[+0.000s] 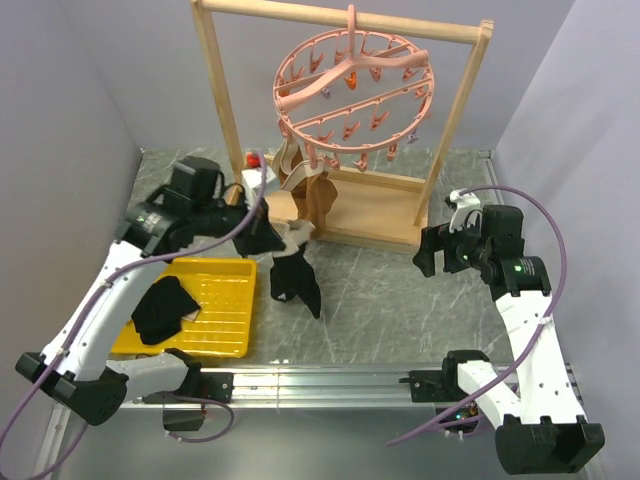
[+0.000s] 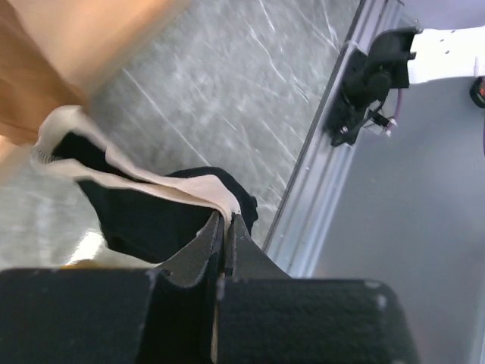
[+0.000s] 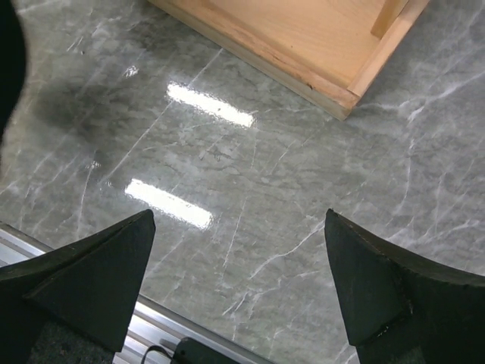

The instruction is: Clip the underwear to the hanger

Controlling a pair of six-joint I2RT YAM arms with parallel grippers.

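Observation:
The underwear (image 1: pixel 295 280), black with a beige waistband, hangs from my left gripper (image 1: pixel 272 238) above the table, in front of the wooden frame. In the left wrist view the left gripper (image 2: pixel 226 220) is shut on the beige waistband (image 2: pixel 182 186), and the black cloth (image 2: pixel 144 220) droops below it. The pink round hanger (image 1: pixel 355 85) with several dangling pegs hangs by its hook from the frame's top bar, above and behind the underwear. My right gripper (image 1: pixel 428 252) is open and empty to the right; in its wrist view the right gripper (image 3: pixel 239 227) shows bare marble between the jaws.
The pale wooden frame (image 1: pixel 215 90) stands at the back, and its base (image 3: pixel 303 38) is near the right gripper. A brown-and-cream garment (image 1: pixel 305 185) hangs under the hanger. A yellow tray (image 1: pixel 225 300) at the left holds another black garment (image 1: pixel 165 305). A metal rail (image 1: pixel 330 380) runs along the near edge.

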